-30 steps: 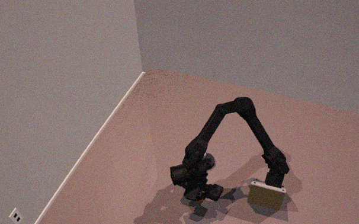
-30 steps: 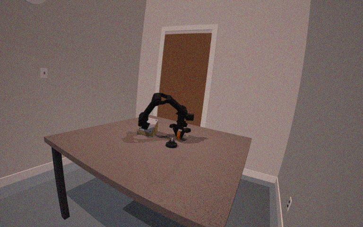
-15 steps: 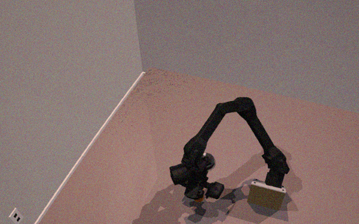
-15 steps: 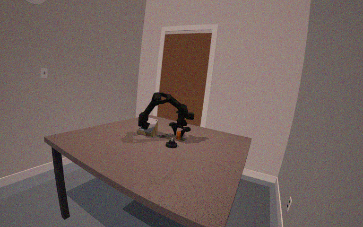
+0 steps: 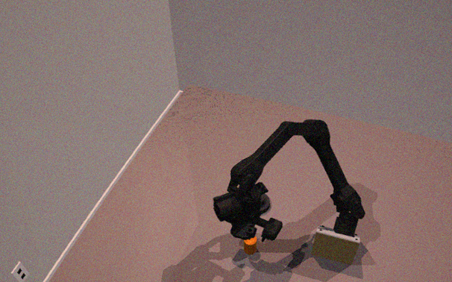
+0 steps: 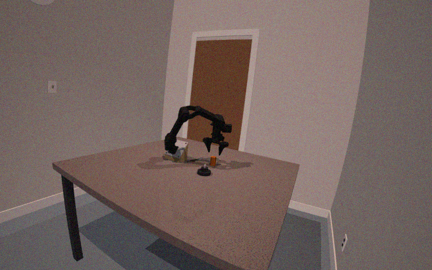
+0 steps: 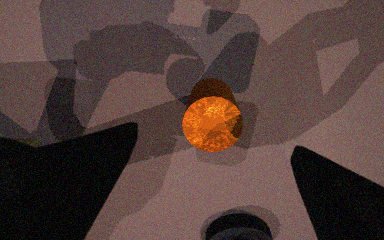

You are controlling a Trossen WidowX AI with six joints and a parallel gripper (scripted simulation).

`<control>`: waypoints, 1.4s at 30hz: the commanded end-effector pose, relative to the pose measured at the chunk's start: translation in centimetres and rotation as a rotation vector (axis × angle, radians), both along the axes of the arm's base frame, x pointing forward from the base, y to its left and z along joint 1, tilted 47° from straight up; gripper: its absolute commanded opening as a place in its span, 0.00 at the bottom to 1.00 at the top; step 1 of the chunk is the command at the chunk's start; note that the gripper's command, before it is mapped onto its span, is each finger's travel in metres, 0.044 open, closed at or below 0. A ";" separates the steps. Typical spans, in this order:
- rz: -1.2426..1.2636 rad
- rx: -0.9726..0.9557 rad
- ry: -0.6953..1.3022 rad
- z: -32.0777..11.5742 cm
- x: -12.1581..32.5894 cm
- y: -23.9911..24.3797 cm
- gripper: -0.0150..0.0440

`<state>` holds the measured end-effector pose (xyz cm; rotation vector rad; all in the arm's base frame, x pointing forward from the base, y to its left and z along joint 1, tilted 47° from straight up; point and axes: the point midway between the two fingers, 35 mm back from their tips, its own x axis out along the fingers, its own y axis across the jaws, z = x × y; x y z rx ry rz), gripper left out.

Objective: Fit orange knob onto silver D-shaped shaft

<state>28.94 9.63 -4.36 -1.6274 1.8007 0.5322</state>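
Note:
The orange knob (image 5: 250, 247) (image 6: 212, 161) (image 7: 212, 124) stands upright on the table, off the pedestal; its underside and hole are hidden. The round black pedestal (image 6: 203, 172) (image 7: 238, 221) stands a short way from the knob; in the top view it is partly hidden behind the gripper. The silver shaft (image 6: 205, 165) sticks up from it, bare; its flat side is too small to make out. My gripper (image 5: 255, 238) (image 6: 214, 153) (image 7: 215, 142) is open and empty, pointing down above the knob, with a finger on either side in the wrist view.
The arm's base block (image 5: 335, 246) (image 6: 181, 152) stands on the table (image 5: 153, 211) (image 6: 178, 197) near the knob. Walls rise beyond the table, one with a brown door (image 6: 221, 79). Shadows of the arm lie around the knob.

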 end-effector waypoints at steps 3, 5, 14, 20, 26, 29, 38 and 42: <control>0.000 -0.003 0.005 -0.6 -0.1 -0.7 1.00; 0.000 -0.003 0.005 -0.8 -0.1 -0.9 1.00; 0.001 -0.003 0.005 -1.9 0.0 -2.0 1.00; 0.001 -0.003 0.005 -2.5 0.0 -2.7 1.00; 0.001 -0.004 0.005 -3.2 0.0 -3.4 1.00; 0.001 -0.004 0.005 -3.5 0.0 -3.7 1.00; 0.000 -0.005 0.005 -4.5 -0.2 -4.8 1.00; 0.000 -0.006 0.005 -4.9 -0.2 -5.3 1.00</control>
